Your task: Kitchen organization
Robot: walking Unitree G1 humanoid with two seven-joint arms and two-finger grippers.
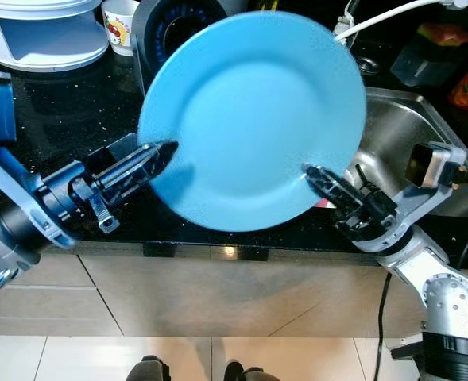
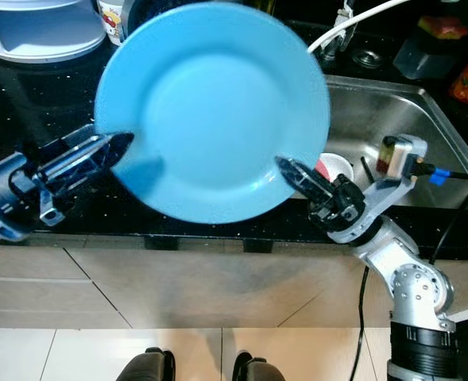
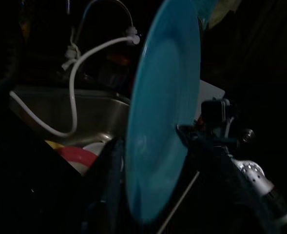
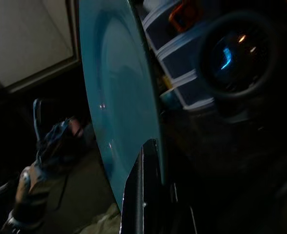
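A large light-blue plate [image 1: 253, 119] is held up in the air over the front edge of the black counter [image 1: 67, 119], tilted toward me. My left gripper [image 1: 164, 152] is open around the plate's left rim. My right gripper [image 1: 313, 176] is shut on its lower right rim, beside the sink [image 1: 392, 135]. The left wrist view has the plate [image 3: 165, 122] edge-on, with the right arm behind it. The plate [image 4: 114, 87] also stands edge-on in the right wrist view, with one black finger [image 4: 143, 190] lying along its rim.
The steel sink holds a red and white dish [image 2: 333, 168]. A white hose [image 1: 377, 20] runs over the counter behind the plate. A white appliance [image 1: 43, 36], a printed cup [image 1: 121, 24] and a black round appliance [image 1: 178, 24] stand at the back left. Tiled floor lies below.
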